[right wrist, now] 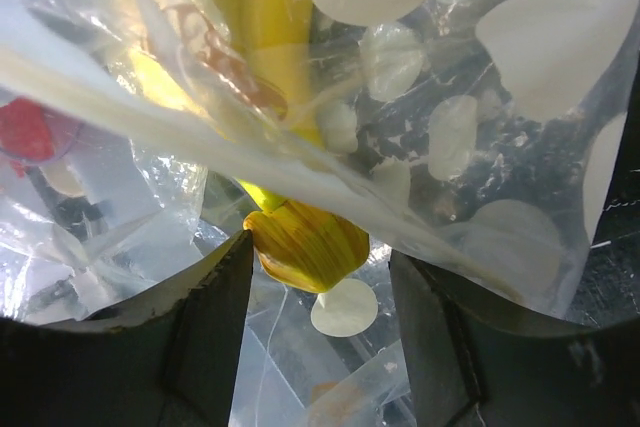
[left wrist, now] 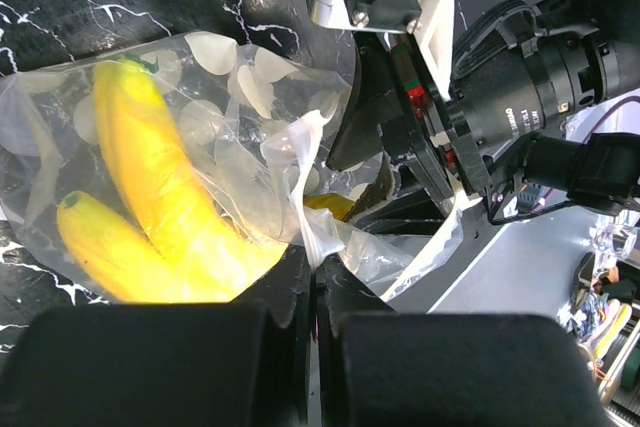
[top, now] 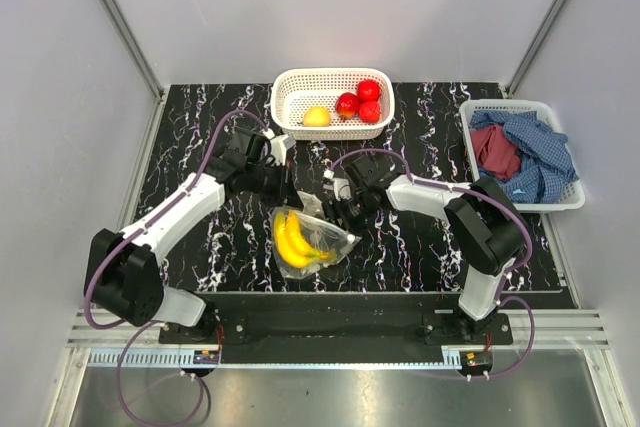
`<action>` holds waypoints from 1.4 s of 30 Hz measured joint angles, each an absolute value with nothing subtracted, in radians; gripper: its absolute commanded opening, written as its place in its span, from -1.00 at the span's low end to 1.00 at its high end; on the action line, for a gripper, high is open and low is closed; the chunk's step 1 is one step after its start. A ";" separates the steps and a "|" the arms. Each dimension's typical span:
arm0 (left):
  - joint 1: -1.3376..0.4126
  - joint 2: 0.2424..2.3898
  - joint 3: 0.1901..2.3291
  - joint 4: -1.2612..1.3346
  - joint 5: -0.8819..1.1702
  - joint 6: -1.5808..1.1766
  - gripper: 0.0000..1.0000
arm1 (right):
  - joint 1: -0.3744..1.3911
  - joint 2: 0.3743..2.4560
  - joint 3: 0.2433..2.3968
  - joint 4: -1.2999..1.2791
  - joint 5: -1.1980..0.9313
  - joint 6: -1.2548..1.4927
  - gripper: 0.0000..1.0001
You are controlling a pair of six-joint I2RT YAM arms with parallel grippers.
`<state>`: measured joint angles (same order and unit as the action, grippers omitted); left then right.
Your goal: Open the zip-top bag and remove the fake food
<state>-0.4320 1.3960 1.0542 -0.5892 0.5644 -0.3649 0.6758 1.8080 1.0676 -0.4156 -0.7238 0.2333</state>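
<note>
Left tool (left wrist: 318,292): pressed together, pinching one lip of the clear polka-dotted zip-top bag (left wrist: 250,87).
Right tool (right wrist: 320,252): spread at the bag's mouth, fingers either side of the yellow plastic banana bunch (left wrist: 150,177), at its stem end.
Bag: mid black marbled bench (top: 190,137), between both arms, banana inside.
Technique: close on fruit alone, catching no film; hold the lip firm and draw out along the opening.

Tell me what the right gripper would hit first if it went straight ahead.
Probably the banana bunch: stem end between the jaws of the right gripper, inside the zip-top bag; a plastic fold may come first.
</note>
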 measured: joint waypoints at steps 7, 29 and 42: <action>-0.431 1.423 1.054 -0.583 0.564 -0.355 -1.00 | 0.702 1.808 1.067 -0.407 -0.728 0.223 0.33; -0.425 1.468 1.013 -0.539 0.571 -0.352 -1.00 | 0.762 1.792 0.966 -0.153 -0.694 0.306 -0.27; -0.422 1.456 1.056 -0.583 0.571 -0.282 -1.00 | 0.763 1.679 0.971 -0.174 -0.693 0.308 -1.00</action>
